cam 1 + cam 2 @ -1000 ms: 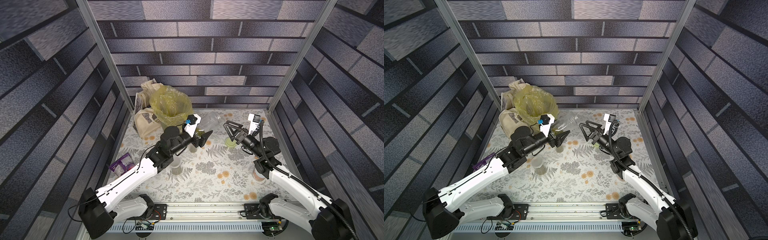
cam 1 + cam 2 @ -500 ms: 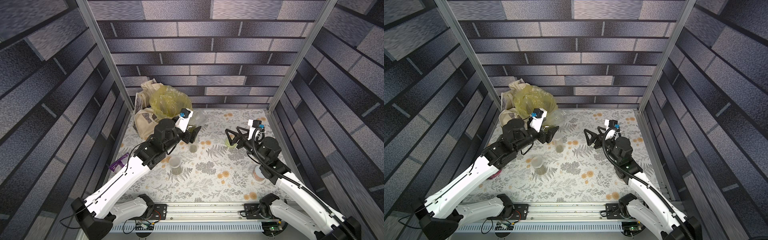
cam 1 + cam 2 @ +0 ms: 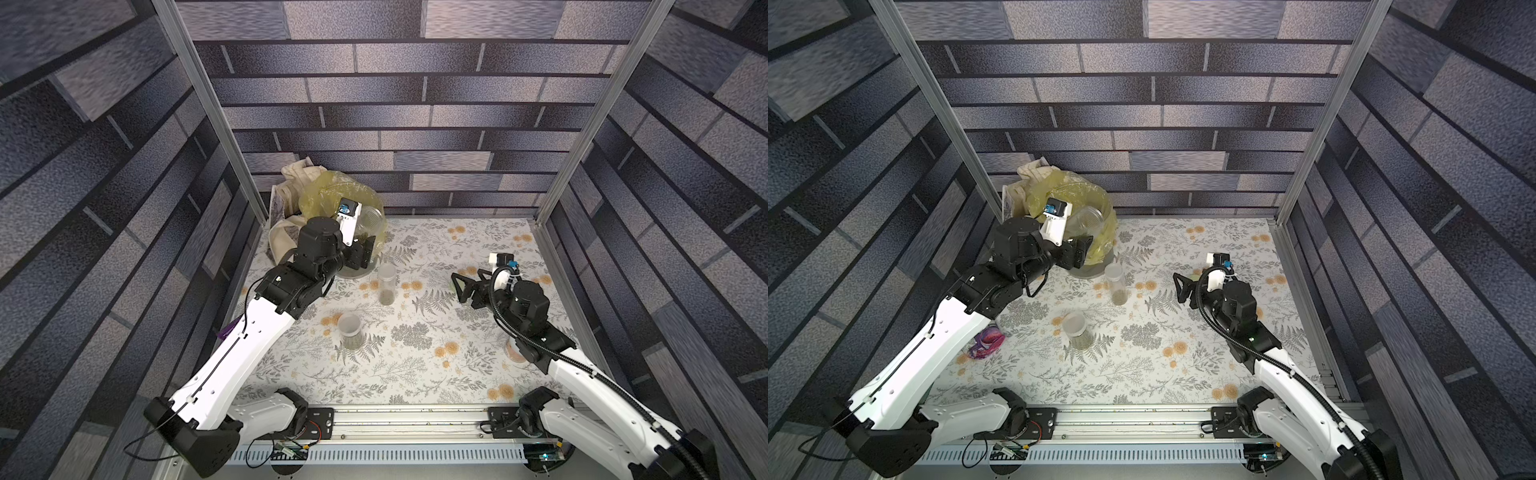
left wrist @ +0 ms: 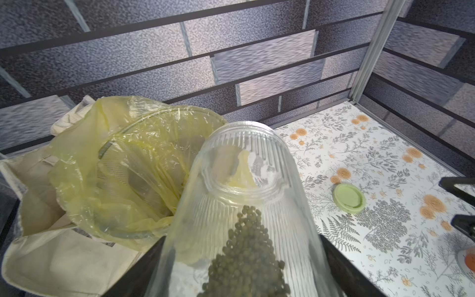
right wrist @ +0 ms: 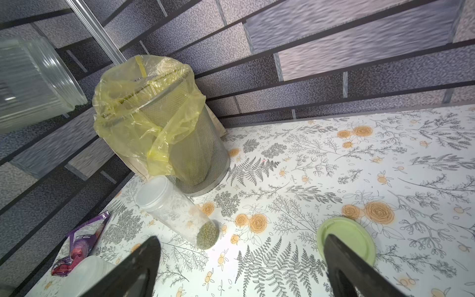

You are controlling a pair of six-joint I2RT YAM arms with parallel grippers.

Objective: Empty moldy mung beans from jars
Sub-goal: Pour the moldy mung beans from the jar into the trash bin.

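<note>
Olive-green mung beans [image 4: 246, 257], yellow bag [image 4: 120, 144], green lid [image 4: 349, 198]

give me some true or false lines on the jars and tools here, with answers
1. The left tool holds the wide jar tilted near the bin. True.
2. The wide jar is empty. False: mung beans lie inside it.
3. The wide jar has its lid on. False: the green lid lies on the table by the right tool.
4. The right tool is open and holds nothing. True.
5. The tall jar lies on its side. False: it stands upright, lid on.
6. The short jar has its lid on. True.
</note>
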